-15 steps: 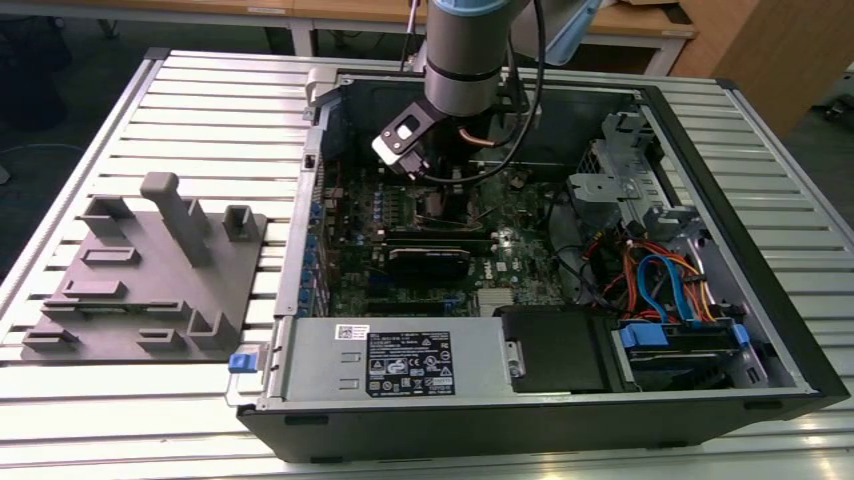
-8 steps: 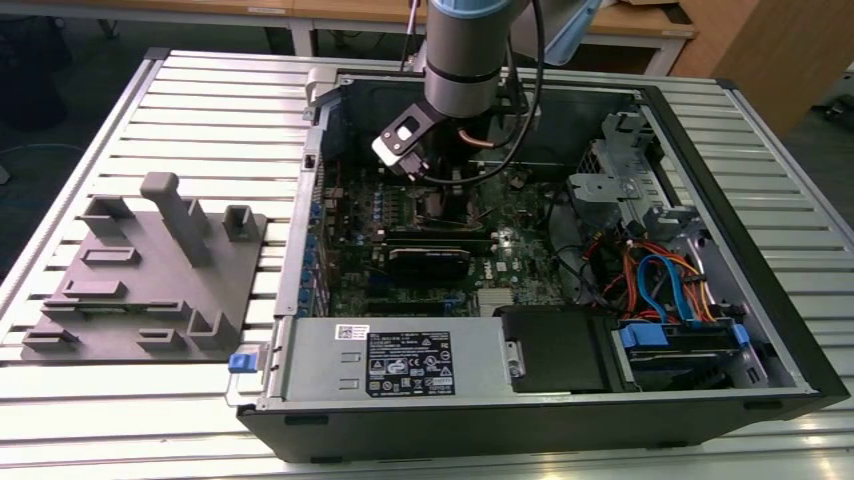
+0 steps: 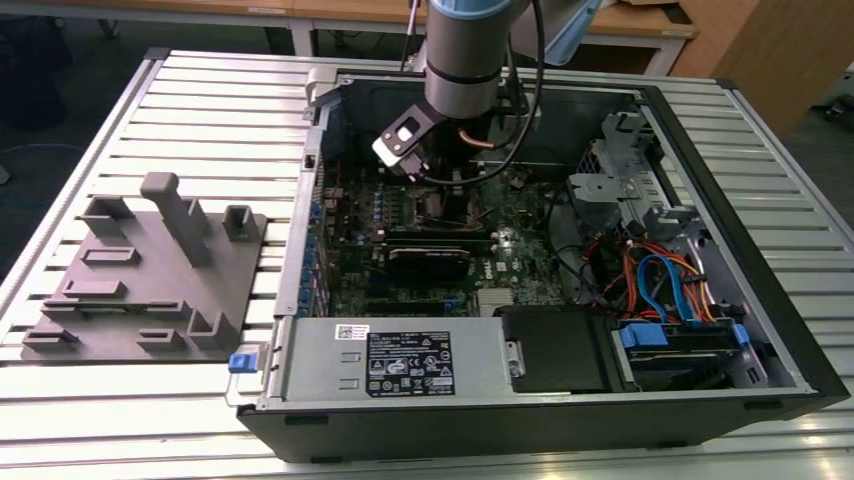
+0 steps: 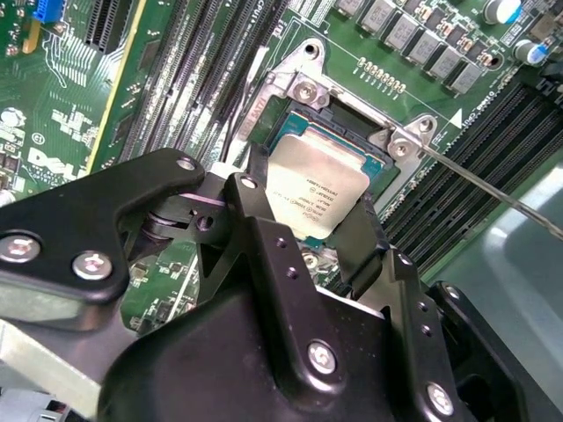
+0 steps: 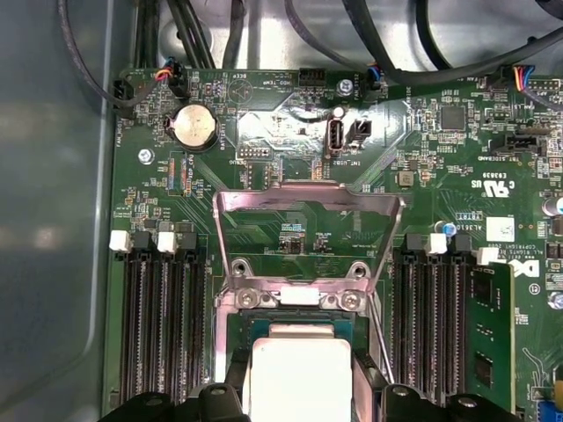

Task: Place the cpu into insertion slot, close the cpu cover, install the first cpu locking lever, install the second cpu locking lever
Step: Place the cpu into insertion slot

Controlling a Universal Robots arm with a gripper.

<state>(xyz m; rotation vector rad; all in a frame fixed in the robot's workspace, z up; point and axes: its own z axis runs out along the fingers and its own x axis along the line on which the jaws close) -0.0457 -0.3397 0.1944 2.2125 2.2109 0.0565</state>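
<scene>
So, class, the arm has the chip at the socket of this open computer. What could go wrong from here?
1. The cpu looks held by the gripper just over the insertion slot. If it comes down skewed to the rim, it may not seat flat and could harm the contacts.
2. The cpu cover stands raised at the slot's edge, where the gripper could knock it.
3. The thin locking lever juts out beside the slot and might snag the gripper.

Carried on the slatted worktop [image 3: 200,100]: open computer case [image 3: 534,425], grey fixture plate [image 3: 140,278] at the exterior view's left
</scene>
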